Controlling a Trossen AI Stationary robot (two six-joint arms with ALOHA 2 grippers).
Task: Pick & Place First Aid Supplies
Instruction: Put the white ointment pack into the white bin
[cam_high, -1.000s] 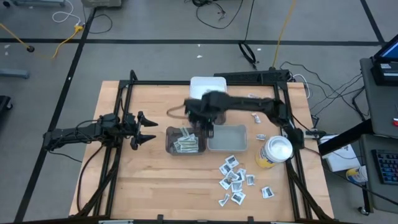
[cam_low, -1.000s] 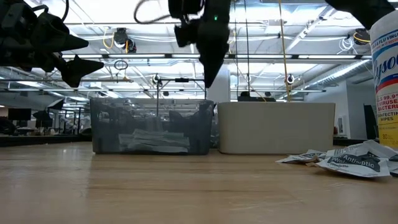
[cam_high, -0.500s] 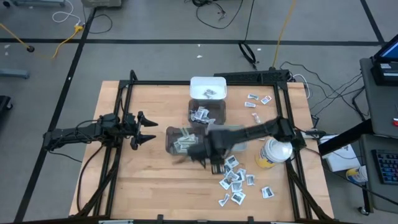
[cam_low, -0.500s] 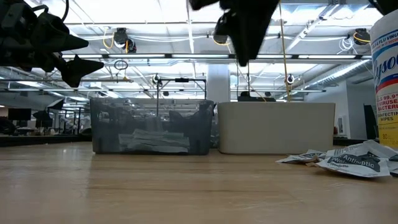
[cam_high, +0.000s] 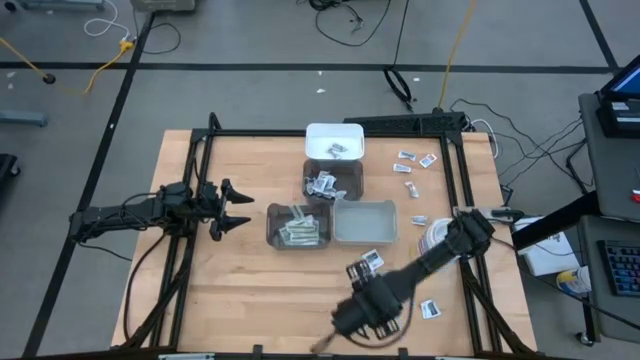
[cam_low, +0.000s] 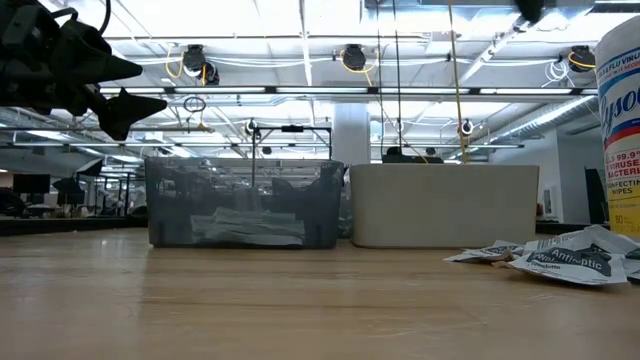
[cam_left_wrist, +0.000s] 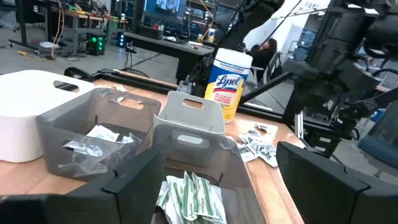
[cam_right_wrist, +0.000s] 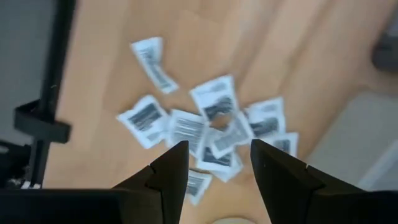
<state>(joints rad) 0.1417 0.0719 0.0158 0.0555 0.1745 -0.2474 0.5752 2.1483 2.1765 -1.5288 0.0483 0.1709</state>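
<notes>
The first aid supplies are a heap of small white packets (cam_right_wrist: 211, 124) lying flat on the wooden table near its front right. In the high view my right arm covers most of them, and two packets show beside it. My right gripper (cam_right_wrist: 214, 168) hangs open above the heap, pointing down, with nothing between its fingers. In the high view the right gripper (cam_high: 358, 312) is a blur near the table's front edge. My left gripper (cam_high: 236, 208) waits open at the table's left, held level above the wood.
Four small bins stand mid-table: a white one (cam_high: 334, 142), a dark one with sachets (cam_high: 333, 183), a dark one with strip wrappers (cam_high: 297, 226) and a pale grey one (cam_high: 365, 222). A yellow canister (cam_low: 620, 130) stands at the right. A few loose packets (cam_high: 417, 159) lie far right.
My right gripper has swung from above the bins toward the table's near edge, staying high and pointing down, and has rolled somewhat about its own axis. It now hangs over the heap of packets. Its finger gap looks unchanged.
</notes>
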